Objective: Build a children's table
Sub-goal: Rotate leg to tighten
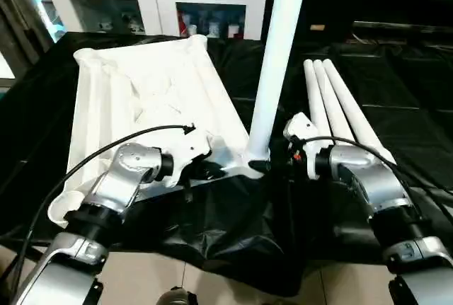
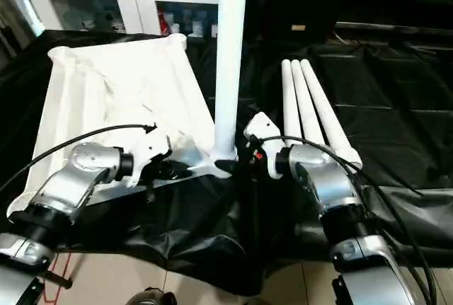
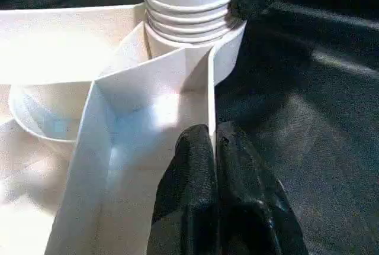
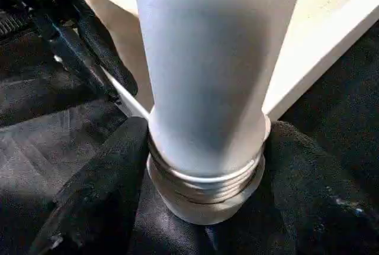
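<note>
- On black sheeting, head views: white plastic rectangular tabletop point(image 1: 141, 100) lies underside up, ribs showing. One white round tapered leg point(image 1: 277, 57) stands upright in tabletop's near corner socket, on the robot's right. Three more white tapered legs point(image 1: 340, 107) lie side by side on the sheet, well right of tabletop. White glass-door cabinet point(image 1: 152, 1) stands behind tabletop's far edge.
- Same views: left gripper point(image 1: 205, 170) sits at tabletop's near edge, just left of upright leg; right gripper point(image 2: 244, 163) sits at leg's base, right of the socket.
- Left wrist view: both black fingers point(image 3: 189, 196) pinched narrow on tabletop's thin near wall, one each side, touching it. Leg's threaded end point(image 3: 186, 15) sits in the socket just beyond; a finger of the other gripper touches the threads.
- Right wrist view: black fingers point(image 4: 98, 190) stand wide, one each side of leg's threaded base, right at it w/ pads close; can't tell if they press it.
</note>
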Robot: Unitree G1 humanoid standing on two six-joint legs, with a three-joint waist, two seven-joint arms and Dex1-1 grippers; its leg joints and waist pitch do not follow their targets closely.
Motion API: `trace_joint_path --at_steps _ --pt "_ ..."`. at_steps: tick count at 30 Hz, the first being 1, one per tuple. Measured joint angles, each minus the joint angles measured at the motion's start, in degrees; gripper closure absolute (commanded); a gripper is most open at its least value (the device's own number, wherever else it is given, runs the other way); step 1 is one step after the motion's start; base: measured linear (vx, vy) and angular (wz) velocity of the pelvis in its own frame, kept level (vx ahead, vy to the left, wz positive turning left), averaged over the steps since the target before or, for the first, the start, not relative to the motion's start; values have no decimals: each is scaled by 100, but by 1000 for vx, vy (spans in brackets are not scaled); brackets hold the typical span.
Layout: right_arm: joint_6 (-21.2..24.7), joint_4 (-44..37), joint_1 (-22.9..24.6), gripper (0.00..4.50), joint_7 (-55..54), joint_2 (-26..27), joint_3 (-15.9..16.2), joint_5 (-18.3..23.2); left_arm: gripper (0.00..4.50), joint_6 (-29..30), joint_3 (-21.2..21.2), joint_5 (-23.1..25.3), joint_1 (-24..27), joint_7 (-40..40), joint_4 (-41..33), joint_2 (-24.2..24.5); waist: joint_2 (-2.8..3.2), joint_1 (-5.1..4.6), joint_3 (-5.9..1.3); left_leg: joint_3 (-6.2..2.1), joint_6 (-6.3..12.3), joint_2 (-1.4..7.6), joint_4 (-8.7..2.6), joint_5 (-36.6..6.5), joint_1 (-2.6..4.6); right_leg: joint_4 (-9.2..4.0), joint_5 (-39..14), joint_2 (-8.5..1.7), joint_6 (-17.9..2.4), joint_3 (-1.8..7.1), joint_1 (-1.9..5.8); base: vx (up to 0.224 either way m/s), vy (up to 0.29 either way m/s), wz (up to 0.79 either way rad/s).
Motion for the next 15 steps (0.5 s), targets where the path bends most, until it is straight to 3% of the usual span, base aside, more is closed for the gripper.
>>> trace_joint_path --at_steps 10,15 --pt "0 -29 58 176 -101 105 -30 -1 450 32 3 13 49 114 -57 -75 -3 3 1 0 0 0 0 0 0 1 0 0 0 1 -1 0 0 0" --pt "-8 299 28 176 -1396 677 -437 -87 450 397 72 206 -278 965 322 -563 -3 -27 0 1 -1 -1 10 1 7 8 4 0 -1 7 2 0 0 0"
